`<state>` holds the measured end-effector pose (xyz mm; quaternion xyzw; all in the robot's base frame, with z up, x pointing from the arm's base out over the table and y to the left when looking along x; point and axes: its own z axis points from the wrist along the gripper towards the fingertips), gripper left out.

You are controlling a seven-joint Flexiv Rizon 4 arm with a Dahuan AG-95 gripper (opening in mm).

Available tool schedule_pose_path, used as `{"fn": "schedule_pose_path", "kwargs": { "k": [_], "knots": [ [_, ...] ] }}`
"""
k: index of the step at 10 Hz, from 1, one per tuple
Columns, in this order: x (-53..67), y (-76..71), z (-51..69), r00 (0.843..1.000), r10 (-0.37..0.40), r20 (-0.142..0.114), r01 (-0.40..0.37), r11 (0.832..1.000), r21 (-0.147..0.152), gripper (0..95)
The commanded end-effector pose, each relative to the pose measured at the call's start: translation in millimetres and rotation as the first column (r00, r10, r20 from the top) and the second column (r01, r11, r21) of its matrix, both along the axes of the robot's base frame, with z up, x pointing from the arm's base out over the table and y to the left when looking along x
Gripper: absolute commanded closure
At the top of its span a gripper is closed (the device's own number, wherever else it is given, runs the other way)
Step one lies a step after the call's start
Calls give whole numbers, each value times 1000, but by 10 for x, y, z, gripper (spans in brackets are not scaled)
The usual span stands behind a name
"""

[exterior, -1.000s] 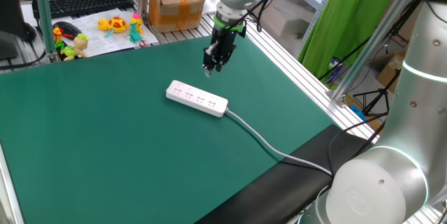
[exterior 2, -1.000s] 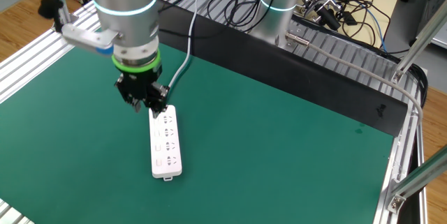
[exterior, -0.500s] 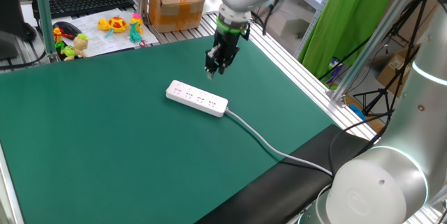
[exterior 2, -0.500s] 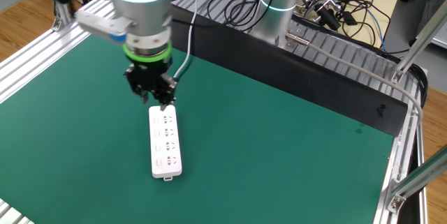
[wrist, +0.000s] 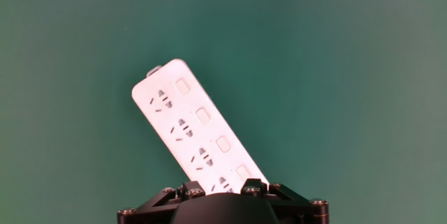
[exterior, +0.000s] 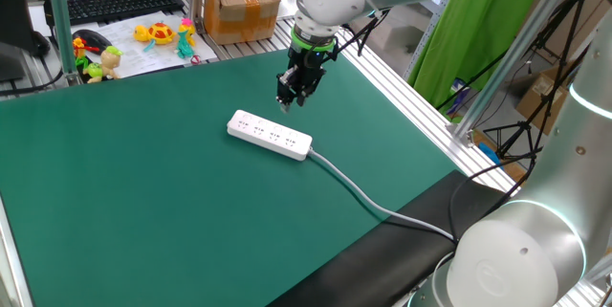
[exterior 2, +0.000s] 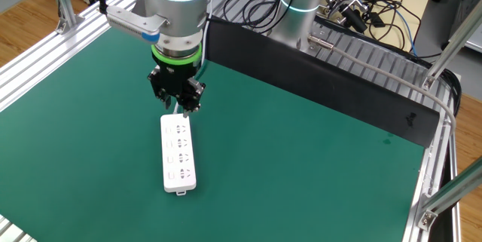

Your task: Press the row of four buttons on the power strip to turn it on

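White power strip [exterior: 270,136] with dark socket holes, four white buttons [wrist: 204,116], grey-white cable [exterior: 363,195]. Dark green table mat [exterior: 143,192]. Black gripper [exterior 2: 178,106] under a green ring. Black keyboard [exterior: 120,5], brown cardboard box [exterior: 241,6].

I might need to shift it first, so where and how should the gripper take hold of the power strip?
Grip the power strip across its narrow width near the middle, coming straight down from above. It lies flat on the green mat, its long straight sides free, with the cable trailing from one end, so avoid that end.
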<state>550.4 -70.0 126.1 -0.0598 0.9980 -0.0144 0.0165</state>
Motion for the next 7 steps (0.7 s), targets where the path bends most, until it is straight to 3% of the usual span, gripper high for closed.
{"fn": "schedule_pose_path", "kwargs": {
  "k": [1,3,4,5,6,7],
  "knots": [
    [-20,10,25,1000,-1,6,1,1000,2,570],
    [-15,13,18,1000,-3,-7,3,1000,4,570],
    [-13,13,19,1000,-11,-15,11,1000,10,760],
    [-11,11,22,1000,-24,-18,25,999,23,760],
    [-15,-6,56,998,-59,-26,61,996,61,760],
    [-35,-22,91,997,-61,-39,63,996,61,760]
  ]
}}
